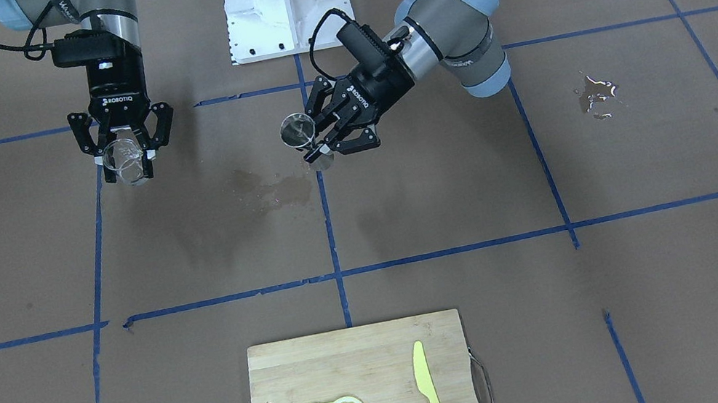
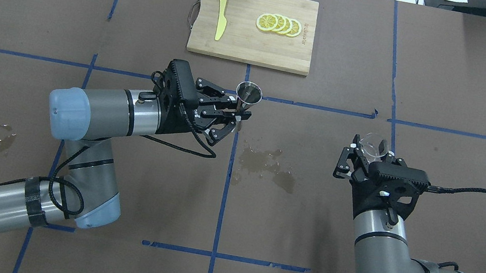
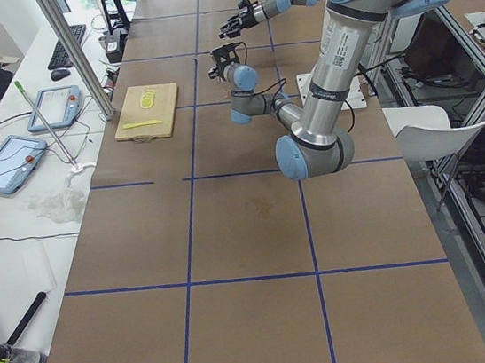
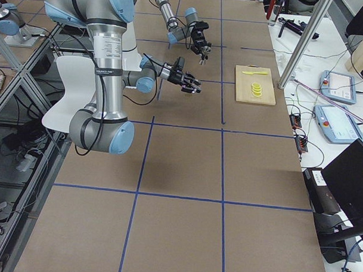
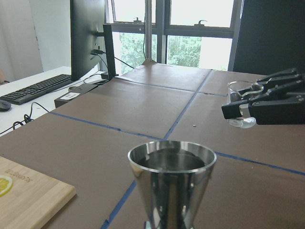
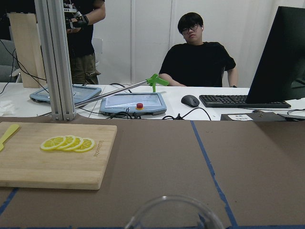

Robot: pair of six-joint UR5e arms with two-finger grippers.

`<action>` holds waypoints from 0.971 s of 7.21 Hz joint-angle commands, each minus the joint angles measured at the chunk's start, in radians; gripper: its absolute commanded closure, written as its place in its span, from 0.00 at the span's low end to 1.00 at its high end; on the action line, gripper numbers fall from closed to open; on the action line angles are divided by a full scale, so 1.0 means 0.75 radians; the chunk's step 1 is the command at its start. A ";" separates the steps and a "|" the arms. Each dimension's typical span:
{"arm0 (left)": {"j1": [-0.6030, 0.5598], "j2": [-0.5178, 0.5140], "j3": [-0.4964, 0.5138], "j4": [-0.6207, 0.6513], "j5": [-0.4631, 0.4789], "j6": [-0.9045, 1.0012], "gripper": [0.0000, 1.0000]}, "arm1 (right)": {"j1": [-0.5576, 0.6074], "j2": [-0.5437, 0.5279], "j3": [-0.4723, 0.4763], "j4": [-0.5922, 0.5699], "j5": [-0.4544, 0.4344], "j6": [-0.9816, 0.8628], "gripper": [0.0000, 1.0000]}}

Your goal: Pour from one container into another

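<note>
My left claw [image 2: 239, 117] is clamped on the jigger [image 2: 248, 96], held off the table near the board [image 2: 247, 55], on my side of it. My right claw [image 1: 126, 155] grips the cup [image 1: 129, 165], well apart from the board, to its right.

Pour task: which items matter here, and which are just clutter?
In play: glass cup in right gripper; steel jigger in left gripper.
Lying about: cutting board, lemon slices, yellow knife, wet patches.

Board [image 2: 248, 47] w/ lemon slices [image 2: 278, 24], yellow knife [image 2: 220, 20]; wet stain [image 2: 268, 166].
</note>
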 commanded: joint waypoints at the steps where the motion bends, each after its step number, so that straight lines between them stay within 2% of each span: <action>1: -0.005 0.136 -0.101 -0.103 0.200 -0.147 1.00 | -0.002 0.022 -0.006 0.000 -0.003 -0.002 1.00; 3: -0.005 0.266 -0.223 -0.104 0.449 -0.237 1.00 | -0.002 0.025 -0.006 0.000 -0.003 -0.002 1.00; 5: -0.005 0.489 -0.330 -0.108 0.646 -0.365 1.00 | -0.002 0.025 -0.006 0.000 -0.003 -0.002 1.00; 7: -0.005 0.661 -0.363 -0.110 0.896 -0.468 1.00 | 0.001 0.025 -0.004 0.000 -0.005 -0.002 1.00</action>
